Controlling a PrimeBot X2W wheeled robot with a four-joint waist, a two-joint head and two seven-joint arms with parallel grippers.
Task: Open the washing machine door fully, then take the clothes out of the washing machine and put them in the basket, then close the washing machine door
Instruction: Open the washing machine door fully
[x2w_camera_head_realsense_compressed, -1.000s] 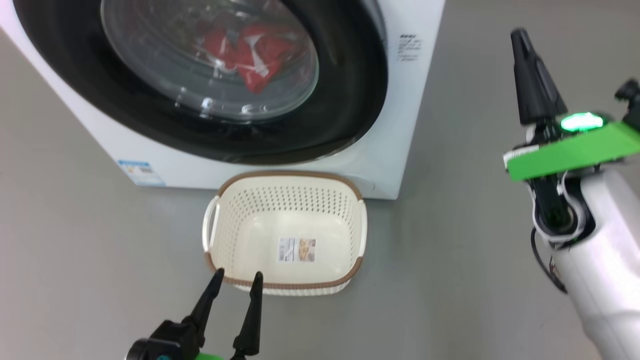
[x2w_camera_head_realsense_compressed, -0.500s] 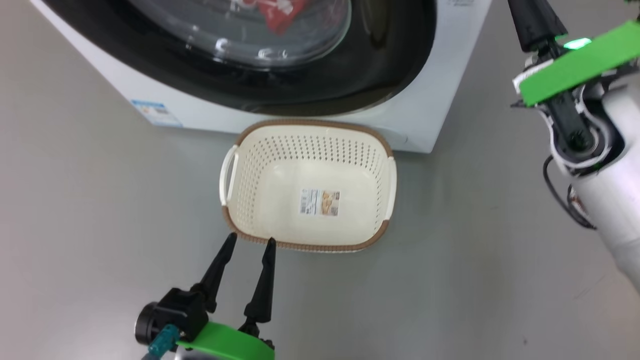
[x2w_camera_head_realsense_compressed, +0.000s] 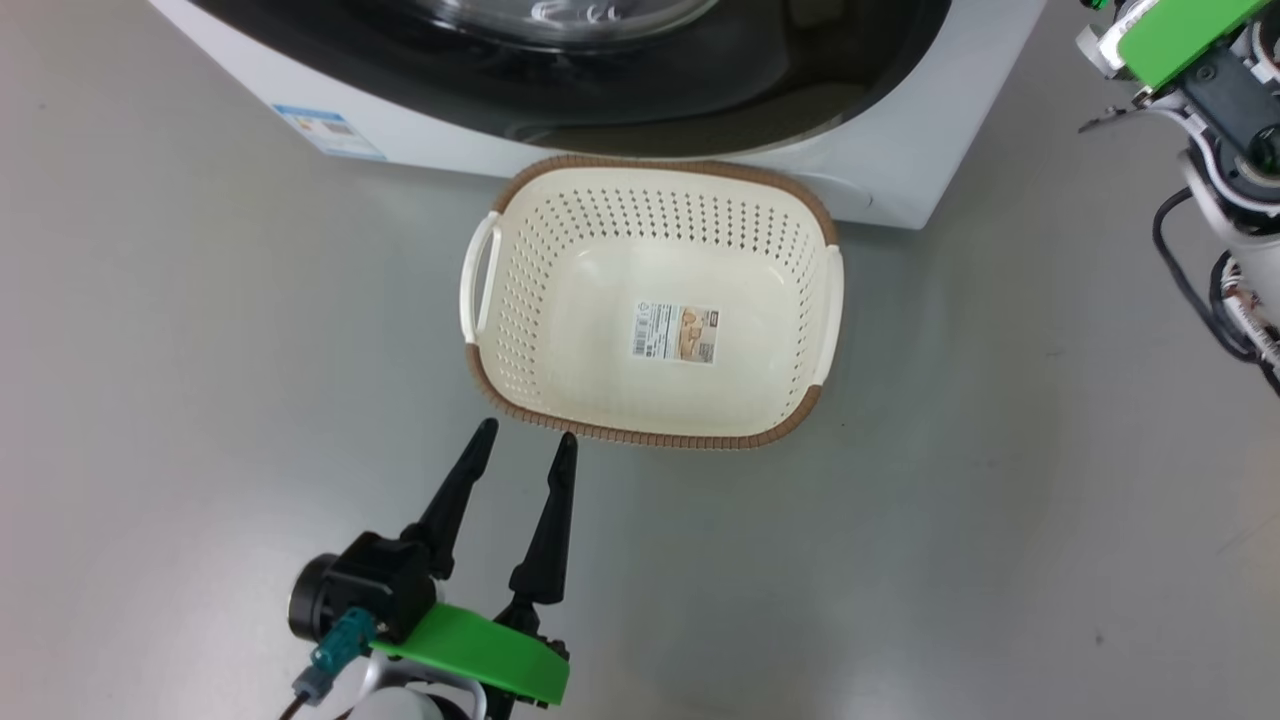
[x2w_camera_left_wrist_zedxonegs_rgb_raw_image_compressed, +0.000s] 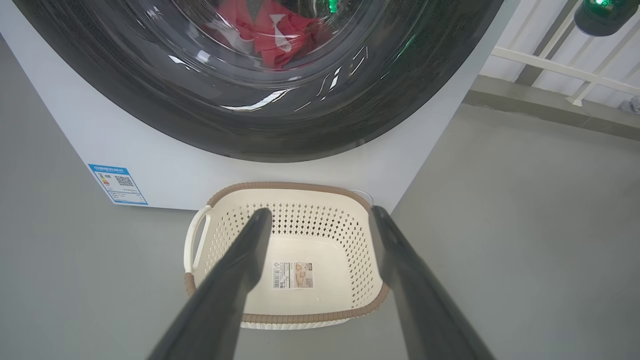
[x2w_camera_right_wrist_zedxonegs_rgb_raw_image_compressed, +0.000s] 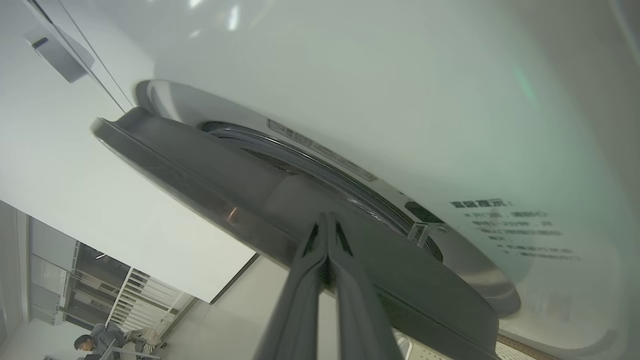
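head camera tipped down; left claw (x2w_camera_head_realsense_compressed: 527, 432) spread, basket (x2w_camera_head_realsense_compressed: 640, 436) just ahead; right claw (x2w_camera_right_wrist_zedxonegs_rgb_raw_image_compressed: 326, 217) closed at washing machine door (x2w_camera_right_wrist_zedxonegs_rgb_raw_image_compressed: 225, 170)

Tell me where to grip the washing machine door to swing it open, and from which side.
Hook the washing machine door by the edge of its black rim, coming from the robot's right. There the rim stands off the white front, leaving a gap; the shut right gripper points at it and could likely slip behind.

We see a glossy black rim and clear glass on the door (x2w_camera_left_wrist_zedxonegs_rgb_raw_image_compressed: 260, 135), a smooth white washing machine (x2w_camera_left_wrist_zedxonegs_rgb_raw_image_compressed: 165, 170), a matt perforated plastic basket (x2w_camera_head_realsense_compressed: 560, 260) with a paper label (x2w_camera_head_realsense_compressed: 675, 333); the clothes (x2w_camera_left_wrist_zedxonegs_rgb_raw_image_compressed: 272, 35) seem soft cloth.
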